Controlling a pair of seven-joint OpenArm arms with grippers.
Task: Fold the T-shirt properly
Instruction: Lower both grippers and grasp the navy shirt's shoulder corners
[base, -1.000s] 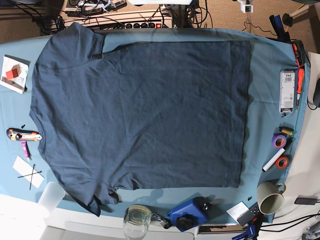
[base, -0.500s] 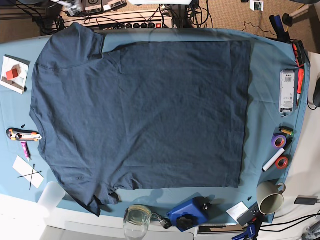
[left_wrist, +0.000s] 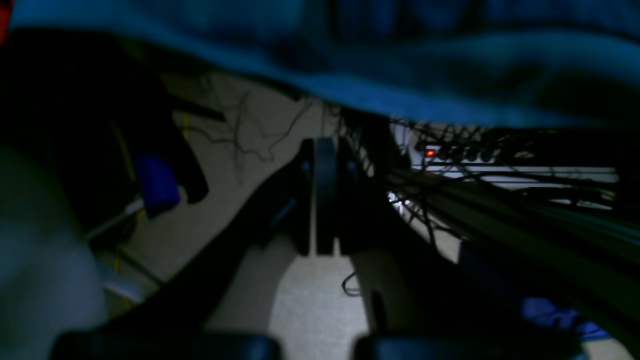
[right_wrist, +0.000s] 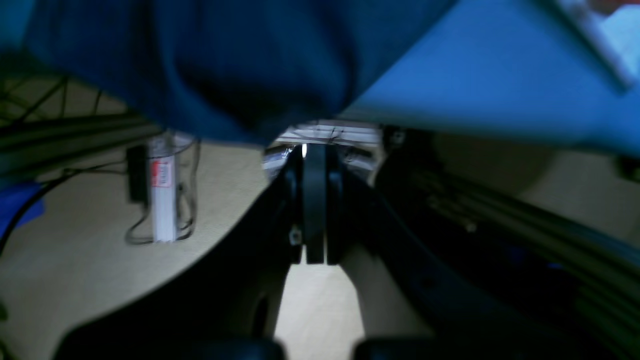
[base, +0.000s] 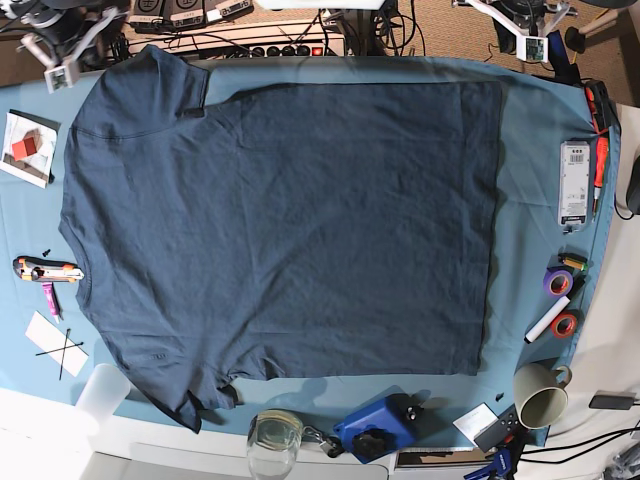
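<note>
T-shirt (base: 280, 220) flat on the table cloth (base: 530, 150), spread wide, one sleeve at the far left corner. Left gripper (left_wrist: 320, 200): jaws pressed together, nothing in them, hanging past the far edge with cables behind. Right gripper (right_wrist: 315, 200): same, closed and empty, navy fabric drooping just above it. Mug (base: 540, 395) and tape rolls (base: 560, 300) sit along the right edge.
</note>
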